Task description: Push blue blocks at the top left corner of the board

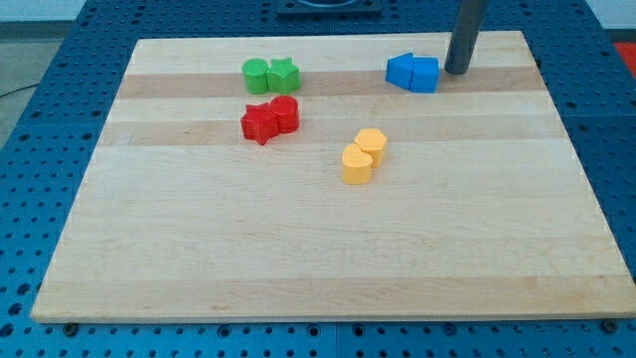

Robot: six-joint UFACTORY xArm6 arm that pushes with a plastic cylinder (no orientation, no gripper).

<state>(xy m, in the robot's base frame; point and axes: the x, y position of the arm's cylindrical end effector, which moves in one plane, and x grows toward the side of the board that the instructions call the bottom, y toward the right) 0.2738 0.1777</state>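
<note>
Item 1, blue blocks [412,73]: two small pieces, touching side by side, angular shapes not fully readable; positioned toward the board's 1 o'clock, near the top edge. Judged light, rigid, smooth-faced plastic; likely to slide easily on wood and to split apart or rotate if pushed off-centre. Recommended contact: the pair's 3 o'clock face, at mid-height of the pair, pushing toward 9 o'clock.

Item 2, tip [457,72]: dark rod end, just beside the blue blocks at their 3 o'clock; contact uncertain. No jaws fitted, so no open or closed state applies.

Item 3, green blocks [270,76]: pair at the blue blocks' 9 o'clock, lying in the direct path to the top left corner.

Item 4, red blocks [269,118]: pair just below the green.

Item 5, yellow blocks [364,156]: pair near board centre.

Item 6, wooden board [298,259]: pale, smooth.
</note>
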